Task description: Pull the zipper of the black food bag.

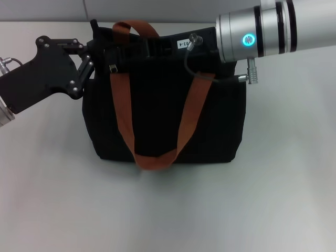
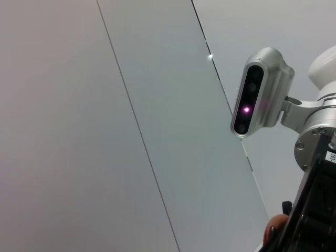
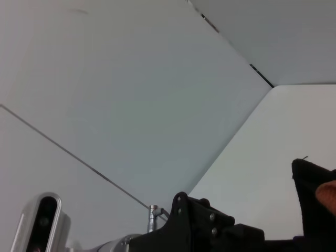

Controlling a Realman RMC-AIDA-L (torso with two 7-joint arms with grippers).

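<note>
The bag (image 1: 165,118) sits in the middle of the table (image 1: 283,199), and both arms are up at its top edge. The left gripper (image 1: 97,50) is at the bag's top left corner and may be pinching the cloth there; its tips blend into the black, but they are pressed together. The right gripper (image 1: 173,47) is over the top left part too. Its fingers are hidden, so I cannot tell if they are spread or pressed. The zipper (image 1: 112,68) is a small silver bit hanging near the top left, just by one handle (image 1: 123,94).

To do this well, one gripper should hold the corner tight while the other pulls the silver bit straight along the top, slowly, so the bag does not tip.

I count one bag, one zipper, two grippers and one orange handle loop in clear view
</note>
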